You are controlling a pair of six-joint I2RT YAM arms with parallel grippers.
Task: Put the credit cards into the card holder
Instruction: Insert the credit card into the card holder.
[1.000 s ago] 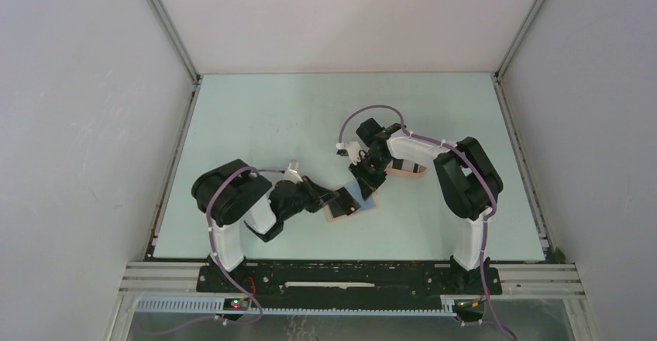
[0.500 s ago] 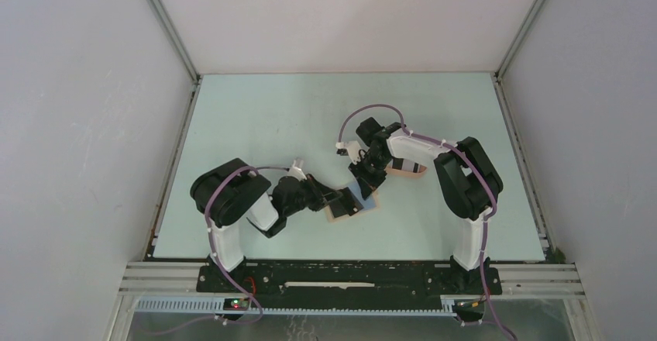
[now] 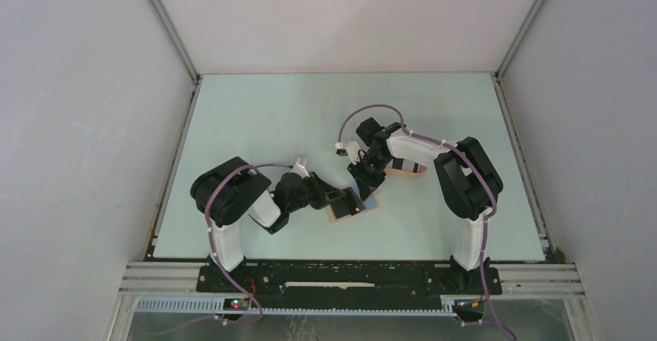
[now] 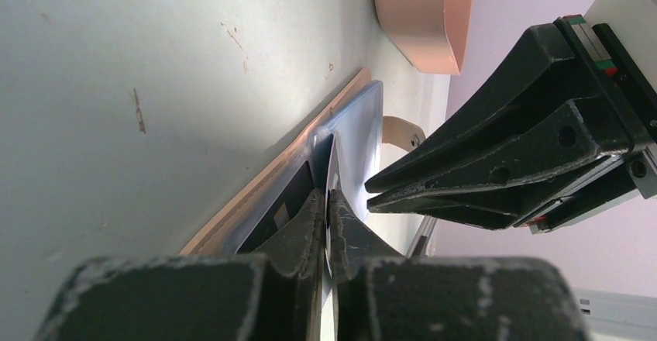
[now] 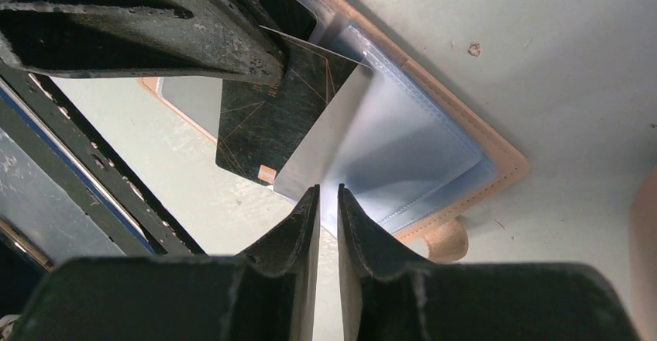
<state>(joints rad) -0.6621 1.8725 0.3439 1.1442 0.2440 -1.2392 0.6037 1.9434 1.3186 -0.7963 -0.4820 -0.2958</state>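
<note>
The left gripper (image 4: 327, 198), on the left side of the card holder (image 5: 507, 163), is pinching its jaws together on the top corner of a dark credit card (image 5: 271, 116) with thin gold lines. It is holding the card tilted over the holder's clear sleeves (image 5: 411, 155). The holder is lying open and flat on the table (image 4: 116, 85), with its tan rim and snap tab showing.

A pale grey sheet is lying against the card's lower edge. I cannot tell whether it is a second card or a lifted sleeve leaf.

The right gripper (image 5: 324, 194), on the holder's far side, is facing the left one. Its jaws are standing a narrow gap apart at the corner of that sheet, and no grip is showing there.

Beyond the holder, the peach tray (image 4: 418, 15) is sitting just beside it, and something dark and white is showing in it from above, probably cards waiting.

By my reading, the task is partway along: this card is only entering a sleeve. A dark patch under the near sleeve may be a card already in.
</note>
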